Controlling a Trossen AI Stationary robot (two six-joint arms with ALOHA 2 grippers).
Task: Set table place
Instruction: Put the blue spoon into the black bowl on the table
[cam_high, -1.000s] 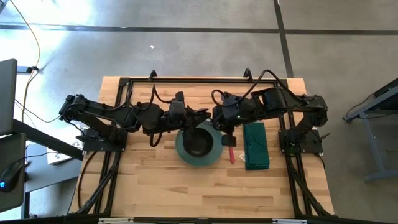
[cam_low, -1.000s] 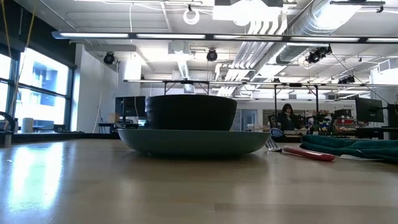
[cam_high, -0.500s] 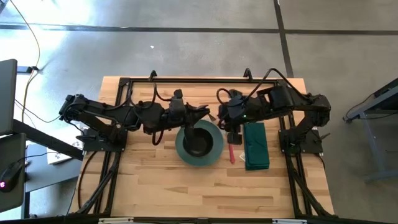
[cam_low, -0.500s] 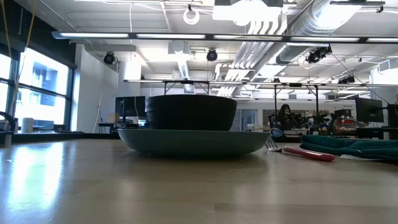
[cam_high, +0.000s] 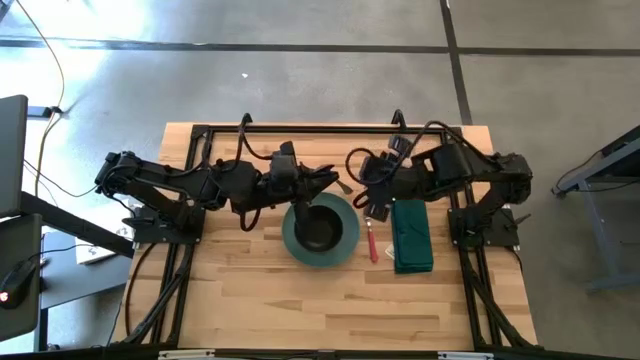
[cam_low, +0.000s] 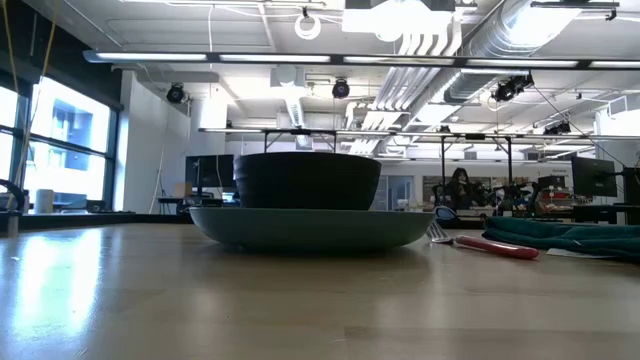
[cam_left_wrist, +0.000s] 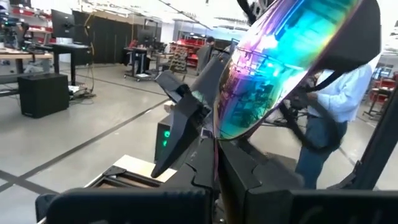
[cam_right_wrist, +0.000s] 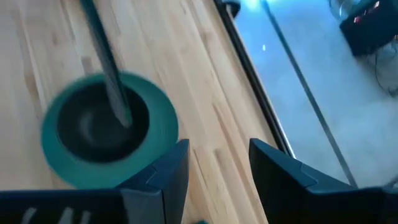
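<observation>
A black bowl (cam_high: 318, 226) stands on a green plate (cam_high: 344, 243) in the middle of the table (cam_high: 260, 300). To the plate's right, a red-handled fork (cam_high: 372, 243) lies on the wood beside a folded green napkin (cam_high: 412, 235). My left gripper (cam_high: 328, 182) hovers over the plate's far rim, shut on an iridescent spoon (cam_left_wrist: 280, 62). My right gripper (cam_high: 373, 202) hangs open above the fork's far end with nothing between its fingers (cam_right_wrist: 165, 180). In the low view the bowl (cam_low: 308, 180), the plate (cam_low: 310, 226) and the fork (cam_low: 495, 246) show, but neither gripper. My left gripper pinches the spoon's thin handle (cam_left_wrist: 215, 163) between its two shut fingers. The spoon's shiny bowl end (cam_left_wrist: 292, 56) rises tilted above the fingers. A slim dark shaft (cam_right_wrist: 107, 71), seemingly the handle's other end, slants down over the black bowl. The spoon is clear of the table.
A black rail frame (cam_high: 300, 130) runs around the tabletop, and both arm bases (cam_high: 160, 225) (cam_high: 485, 228) stand on it at the sides. Bare wood lies toward the near edge (cam_high: 330, 320). People and desks show in the room beyond the table.
My right gripper has drawn back from the red-handled fork, going level toward the table's far edge. The fork has stayed lying beside the plate.
</observation>
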